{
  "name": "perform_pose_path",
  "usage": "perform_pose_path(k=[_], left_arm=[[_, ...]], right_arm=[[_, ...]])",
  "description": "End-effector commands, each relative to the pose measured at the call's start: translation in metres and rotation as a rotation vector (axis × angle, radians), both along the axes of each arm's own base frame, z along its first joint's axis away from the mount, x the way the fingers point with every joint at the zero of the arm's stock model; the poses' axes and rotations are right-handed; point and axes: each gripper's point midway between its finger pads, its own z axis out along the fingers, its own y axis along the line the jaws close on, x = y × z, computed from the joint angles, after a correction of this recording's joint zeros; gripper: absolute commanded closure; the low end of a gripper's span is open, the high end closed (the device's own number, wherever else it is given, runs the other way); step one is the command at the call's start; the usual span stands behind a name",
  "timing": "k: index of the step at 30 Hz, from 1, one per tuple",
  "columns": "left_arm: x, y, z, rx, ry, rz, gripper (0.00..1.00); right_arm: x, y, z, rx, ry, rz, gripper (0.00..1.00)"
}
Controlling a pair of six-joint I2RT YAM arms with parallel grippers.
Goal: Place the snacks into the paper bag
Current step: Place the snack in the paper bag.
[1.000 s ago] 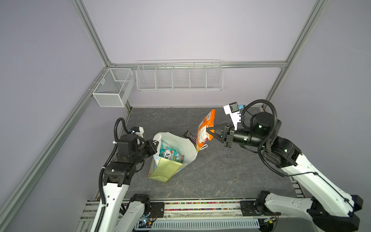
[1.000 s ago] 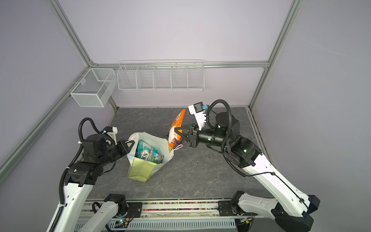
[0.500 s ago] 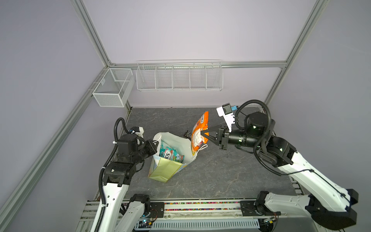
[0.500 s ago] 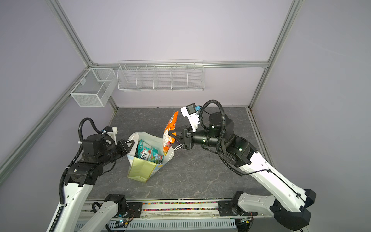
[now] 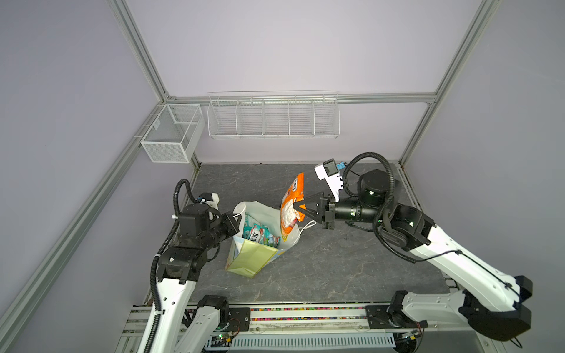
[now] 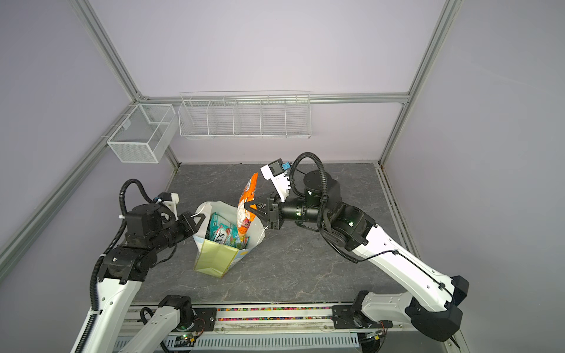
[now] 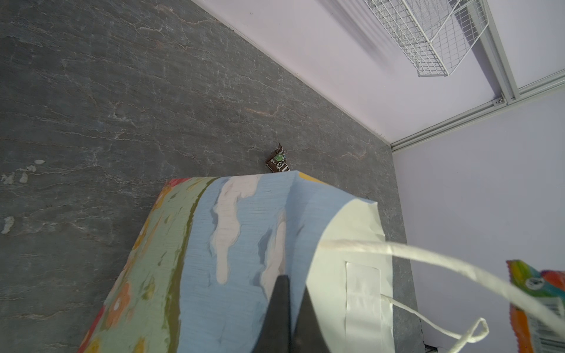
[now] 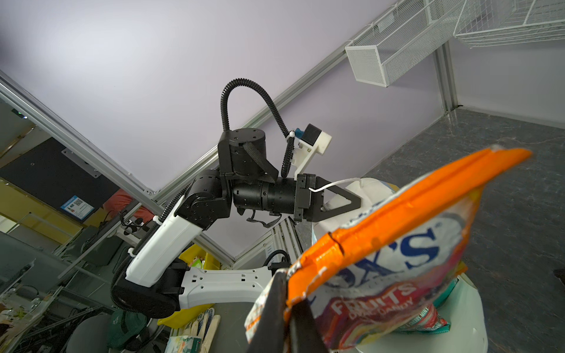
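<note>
The paper bag (image 5: 253,259) (image 6: 214,259) stands tilted at the table's left, mouth up. My left gripper (image 5: 240,218) (image 6: 201,218) (image 7: 290,284) is shut on its near rim, one finger outside on the blue-sky print (image 7: 238,244), one inside. My right gripper (image 5: 296,208) (image 6: 246,207) (image 8: 289,287) is shut on the edge of an orange FOX'S pouch (image 5: 290,201) (image 6: 247,198) (image 8: 397,244). The pouch hangs upright over the bag's mouth, its lower end inside the far rim. A teal-red FOX'S pouch (image 5: 256,233) (image 6: 221,233) lies in the bag. A small brown M&M's pack (image 7: 277,163) lies on the table behind the bag.
A long white wire basket (image 5: 273,117) hangs on the back wall and a smaller mesh one (image 5: 171,137) on the left frame. The bag's loose cord handle (image 5: 307,226) droops toward my right gripper. The dark stone tabletop (image 5: 351,259) stretches right of the bag.
My right gripper has carried the orange pouch leftward, from beside the bag to over its mouth. The left arm and the bag have stayed put.
</note>
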Motion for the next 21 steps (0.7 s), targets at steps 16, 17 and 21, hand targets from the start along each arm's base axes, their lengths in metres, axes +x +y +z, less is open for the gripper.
perform_pose_path(k=[16, 17, 21], left_arm=[[0.005, -0.006, 0.052, -0.066, -0.179, -0.02, 1.0], [0.005, -0.007, 0.052, -0.067, -0.179, -0.021, 1.0], [0.005, -0.007, 0.052, -0.071, -0.179, -0.022, 1.0]], right_arm=[[-0.006, 0.036, 0.014, 0.088, -0.031, 0.098, 0.93], [-0.005, 0.038, 0.013, 0.087, -0.028, 0.098, 0.93], [-0.003, 0.045, 0.009, 0.087, -0.015, 0.109, 0.93]])
